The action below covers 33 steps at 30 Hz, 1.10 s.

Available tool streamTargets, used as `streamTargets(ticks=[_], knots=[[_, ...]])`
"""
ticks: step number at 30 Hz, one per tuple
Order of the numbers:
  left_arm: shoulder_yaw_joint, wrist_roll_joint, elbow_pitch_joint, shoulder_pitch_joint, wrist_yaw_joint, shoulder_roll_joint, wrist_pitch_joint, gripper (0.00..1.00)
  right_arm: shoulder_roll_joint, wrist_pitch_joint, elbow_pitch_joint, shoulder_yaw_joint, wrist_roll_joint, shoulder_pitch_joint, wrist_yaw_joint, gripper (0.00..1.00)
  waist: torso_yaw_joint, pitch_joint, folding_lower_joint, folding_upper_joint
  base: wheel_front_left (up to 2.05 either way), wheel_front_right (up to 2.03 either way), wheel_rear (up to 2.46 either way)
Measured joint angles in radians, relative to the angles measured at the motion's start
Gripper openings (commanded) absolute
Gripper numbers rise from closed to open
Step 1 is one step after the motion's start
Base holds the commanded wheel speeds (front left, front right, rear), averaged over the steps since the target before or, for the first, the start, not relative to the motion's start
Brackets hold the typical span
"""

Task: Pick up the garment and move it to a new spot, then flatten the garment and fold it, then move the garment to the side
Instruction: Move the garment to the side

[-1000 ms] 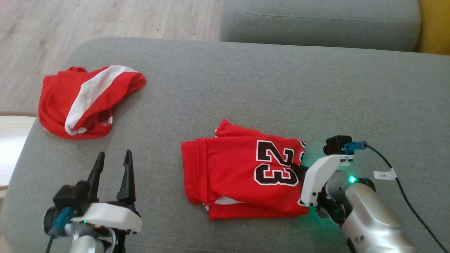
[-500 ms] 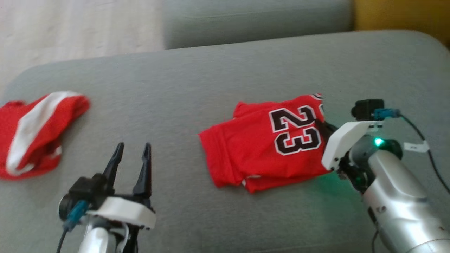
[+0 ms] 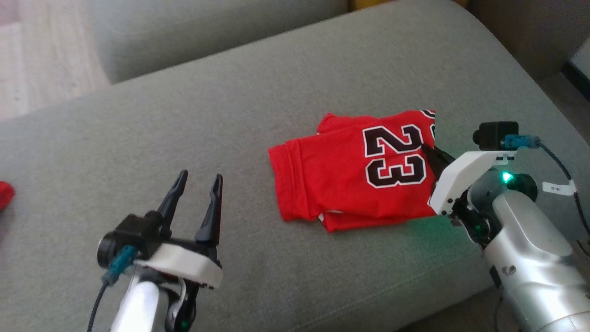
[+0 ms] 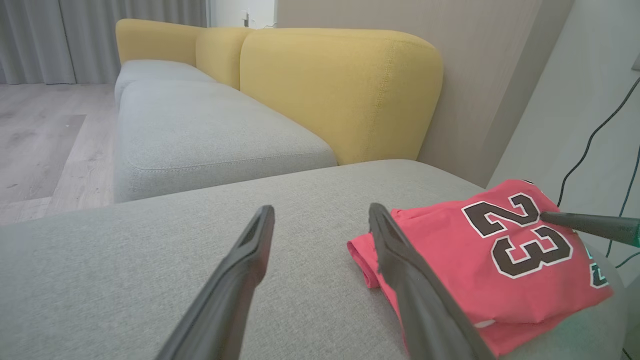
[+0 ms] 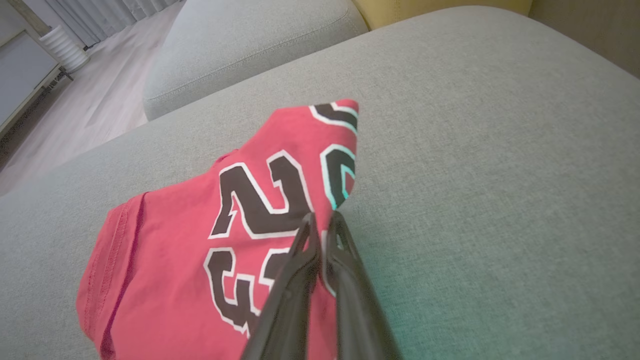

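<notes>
The garment (image 3: pixel 341 180) is a red jersey with a black "23", lying folded on the grey sofa cushion (image 3: pixel 258 92). My right gripper (image 3: pixel 426 150) is shut on the garment's right edge, beside the number. In the right wrist view the fingers (image 5: pixel 322 217) meet on the red cloth (image 5: pixel 170 240), and its far corner stands slightly raised. My left gripper (image 3: pixel 200 177) is open and holds nothing, hovering over bare cushion to the garment's left. The left wrist view has the garment (image 4: pixel 500 265) just right of those open fingers (image 4: pixel 320 212).
Another red cloth (image 3: pixel 3 193) peeks in at the far left edge. A second grey cushion (image 3: pixel 207 27) lies beyond, with a yellow backrest (image 4: pixel 340 85) and a wood floor (image 3: pixel 37 60). The cushion's right edge (image 3: pixel 530 78) is close to the garment.
My right gripper has closed on the garment's edge and drawn it rightwards, away from the other red cloth. The head view has swung right as well. The left gripper stays open.
</notes>
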Motion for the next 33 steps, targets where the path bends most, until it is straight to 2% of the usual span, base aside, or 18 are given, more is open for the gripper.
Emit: streamTargets(ticks=[4, 11, 15, 20, 26, 31, 33], knots=[[0.002, 0.007, -0.002, -0.033, 0.001, 0.003, 0.000, 1.00, -0.004, -0.027, -0.025, 0.029, 0.008, -0.035, 0.000, 0.00, -0.008, 0.050, 0.0000, 0.0000, 0.00, 0.00, 0.00], [-0.001, 0.030, -0.004, -0.080, 0.000, 0.027, 0.006, 1.00, -0.064, -0.061, -0.018, 0.051, 0.023, -0.256, 0.000, 0.00, 0.014, 0.153, 0.0000, 0.0000, 0.00, 0.00, 0.00], [-0.002, 0.047, -0.024, -0.125, 0.000, 0.047, 0.023, 1.00, -0.120, -0.061, 0.058, 0.048, 0.037, -0.390, 0.000, 0.00, 0.044, 0.226, 0.0001, 0.0000, 0.00, 0.00, 0.00], [-0.003, 0.050, -0.038, -0.149, 0.003, 0.059, 0.028, 1.00, -0.183, -0.085, 0.158, 0.018, 0.042, -0.470, 0.000, 0.00, 0.086, 0.303, 0.0002, 0.0000, 0.00, 0.00, 0.00], [-0.003, 0.050, -0.046, -0.149, 0.008, 0.068, 0.028, 1.00, -0.219, -0.107, 0.284, -0.021, 0.036, -0.542, 0.000, 0.00, 0.112, 0.357, 0.0003, 0.0000, 0.00, 0.00, 0.00], [-0.006, 0.050, -0.046, -0.154, 0.012, 0.067, 0.028, 1.00, -0.240, -0.135, 0.421, -0.053, -0.037, -0.590, 0.000, 0.00, 0.113, 0.366, 0.0002, 0.0000, 0.00, 0.00, 0.00], [-0.007, 0.050, -0.044, -0.160, 0.012, 0.067, 0.028, 1.00, -0.241, -0.151, 0.466, -0.061, -0.070, -0.611, 0.000, 0.55, 0.113, 0.365, 0.0002, 0.0000, 0.00, 0.00, 0.00]])
